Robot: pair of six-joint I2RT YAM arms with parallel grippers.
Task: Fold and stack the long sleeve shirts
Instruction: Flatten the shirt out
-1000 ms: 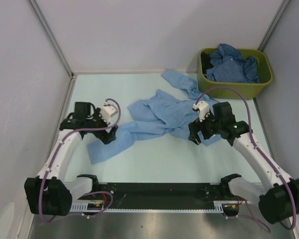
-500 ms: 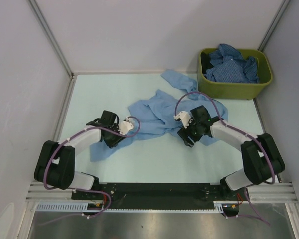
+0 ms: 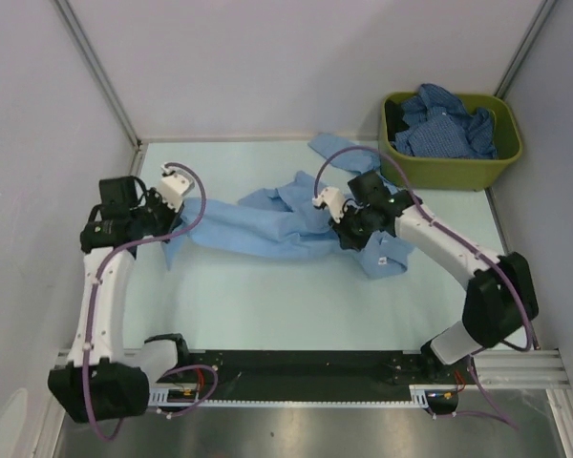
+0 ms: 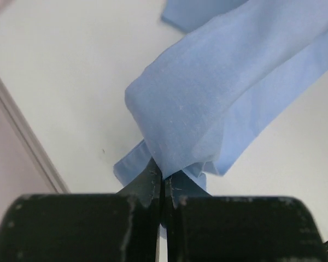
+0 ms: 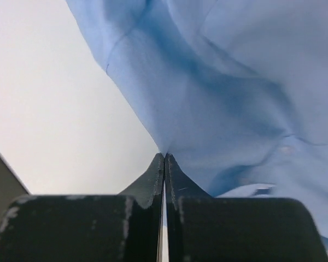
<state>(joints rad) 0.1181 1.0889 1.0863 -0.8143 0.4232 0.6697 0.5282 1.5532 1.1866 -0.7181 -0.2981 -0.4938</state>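
Spreading was judged under way: the light blue shirt [image 3: 267,227] was clamped by left gripper [image 4: 161,176] and right gripper [image 5: 164,159], stretched between them; laying flat seemed needed next.

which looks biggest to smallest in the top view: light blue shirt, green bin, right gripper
1. light blue shirt, widest spread, though close to the bin in area
2. green bin
3. right gripper, clearly smallest
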